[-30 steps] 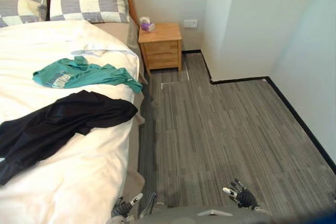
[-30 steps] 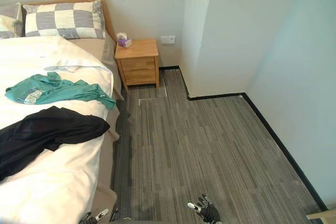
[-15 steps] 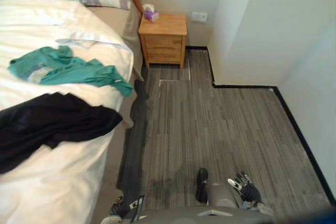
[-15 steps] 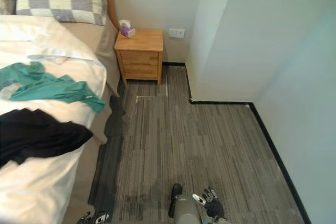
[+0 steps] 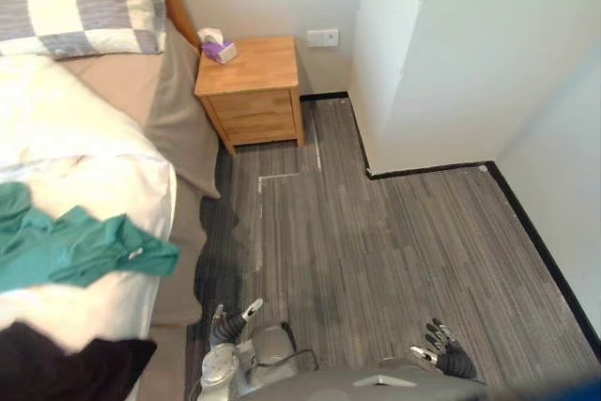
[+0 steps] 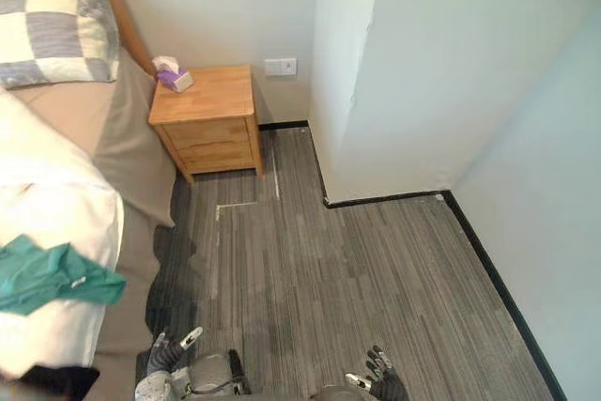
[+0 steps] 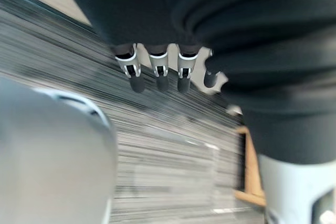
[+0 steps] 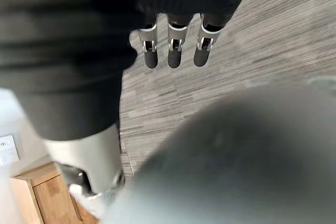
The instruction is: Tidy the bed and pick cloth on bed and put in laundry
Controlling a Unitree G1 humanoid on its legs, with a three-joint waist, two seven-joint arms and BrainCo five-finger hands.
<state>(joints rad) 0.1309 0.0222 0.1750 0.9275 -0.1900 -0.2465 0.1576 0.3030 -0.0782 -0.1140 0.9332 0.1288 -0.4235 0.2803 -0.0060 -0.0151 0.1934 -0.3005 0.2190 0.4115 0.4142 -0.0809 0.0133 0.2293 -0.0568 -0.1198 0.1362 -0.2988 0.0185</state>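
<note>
my left hand (image 5: pixel 225 327) and right hand (image 5: pixel 451 361) hanging low over the floor (image 5: pixel 394 251), fingers loose and empty, green cloth (image 5: pixel 80 249) and black cloth (image 5: pixel 66 375) lying on the bed (image 5: pixel 141 91)

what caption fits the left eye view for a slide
Left hand and right hand hang open over the floor beside the bed, green cloth on it.

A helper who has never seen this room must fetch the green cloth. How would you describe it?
Find the bed with the white quilt, beside the wooden nightstand. The green cloth lies crumpled on the quilt near its edge. It is teal, unlike the black cloth nearby.
</note>
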